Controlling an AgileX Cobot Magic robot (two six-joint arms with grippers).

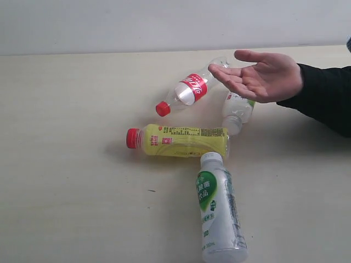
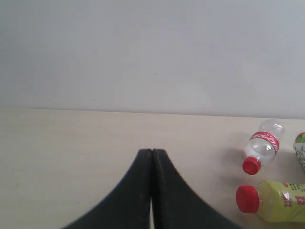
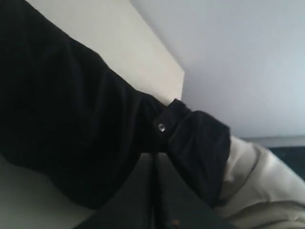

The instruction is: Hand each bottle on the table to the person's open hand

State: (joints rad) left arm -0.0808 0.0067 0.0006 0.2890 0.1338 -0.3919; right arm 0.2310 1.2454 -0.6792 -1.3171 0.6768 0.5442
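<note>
Four bottles lie on the table (image 1: pixel 66 164): a clear one with red cap and label (image 1: pixel 189 90), a yellow one with red cap (image 1: pixel 181 141), a whitish one with green-white label (image 1: pixel 218 211) near the front, and another whitish one (image 1: pixel 237 112) partly under the person's open hand (image 1: pixel 258 76), which is held palm up. Neither gripper shows in the exterior view. My left gripper (image 2: pixel 152 151) is shut and empty. My right gripper (image 3: pixel 155 156) is shut, close under the black sleeve (image 3: pixel 71 133).
The black-sleeved arm (image 1: pixel 329 98) reaches in from the right over the table. A pale wall (image 1: pixel 164 22) runs behind the table's far edge. Light cloth (image 3: pixel 257 186) shows beside the sleeve in the right wrist view.
</note>
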